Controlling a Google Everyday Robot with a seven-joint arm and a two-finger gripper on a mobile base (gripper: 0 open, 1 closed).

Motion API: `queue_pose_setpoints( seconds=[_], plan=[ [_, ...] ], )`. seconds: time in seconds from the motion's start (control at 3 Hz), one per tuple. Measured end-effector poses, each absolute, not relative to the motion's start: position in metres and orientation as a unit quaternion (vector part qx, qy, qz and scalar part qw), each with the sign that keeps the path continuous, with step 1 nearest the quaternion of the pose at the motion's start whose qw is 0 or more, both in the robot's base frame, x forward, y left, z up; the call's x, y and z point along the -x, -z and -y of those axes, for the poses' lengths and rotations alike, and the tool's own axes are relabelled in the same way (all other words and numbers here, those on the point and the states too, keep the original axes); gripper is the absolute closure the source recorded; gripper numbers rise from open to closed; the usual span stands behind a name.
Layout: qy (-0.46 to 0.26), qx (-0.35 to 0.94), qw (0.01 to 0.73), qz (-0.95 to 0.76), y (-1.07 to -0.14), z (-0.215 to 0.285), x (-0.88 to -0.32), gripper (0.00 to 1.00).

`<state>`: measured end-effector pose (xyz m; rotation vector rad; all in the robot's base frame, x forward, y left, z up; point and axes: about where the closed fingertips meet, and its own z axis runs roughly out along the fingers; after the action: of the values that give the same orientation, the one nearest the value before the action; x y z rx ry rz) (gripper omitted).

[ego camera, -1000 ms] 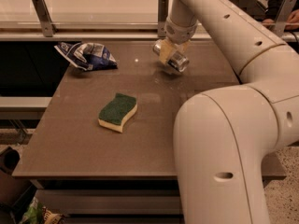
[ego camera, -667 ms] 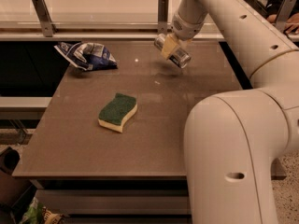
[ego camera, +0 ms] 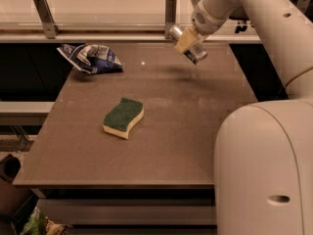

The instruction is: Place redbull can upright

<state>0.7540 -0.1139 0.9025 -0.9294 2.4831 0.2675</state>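
Observation:
The redbull can (ego camera: 196, 54) is a slim silver can held tilted in the air above the far right part of the brown table (ego camera: 161, 111). One shiny round end points left toward the rail and the other points down and right. My gripper (ego camera: 186, 40) is shut on the can at its middle, with tan fingers (ego camera: 185, 41) wrapped across it. The can casts a faint shadow on the table below it.
A green and yellow sponge (ego camera: 123, 117) lies near the table's middle. A blue-and-white crumpled snack bag (ego camera: 91, 58) lies at the far left. A metal rail with posts (ego camera: 170, 10) runs along the far edge. My white arm and base (ego camera: 266, 165) fill the right side.
My gripper has lifted the can higher off the table and moved it slightly toward the far rail. The sponge and the bag have not moved.

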Motion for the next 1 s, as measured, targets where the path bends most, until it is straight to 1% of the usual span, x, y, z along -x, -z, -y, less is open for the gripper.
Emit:
queue_pose_setpoints(
  seconds=[0.33,0.67,1.0],
  plan=[
    [-0.118,0.333,0.283,-0.892,-0.9198,0.1254,-0.7440,1.00],
    [-0.159,0.321,0.357,-0.863,-0.9209,0.1315,-0.7456,1.00],
    [-0.159,0.322,0.353,-0.864,-0.9192,0.1307,-0.7446,1.00]
  ],
)
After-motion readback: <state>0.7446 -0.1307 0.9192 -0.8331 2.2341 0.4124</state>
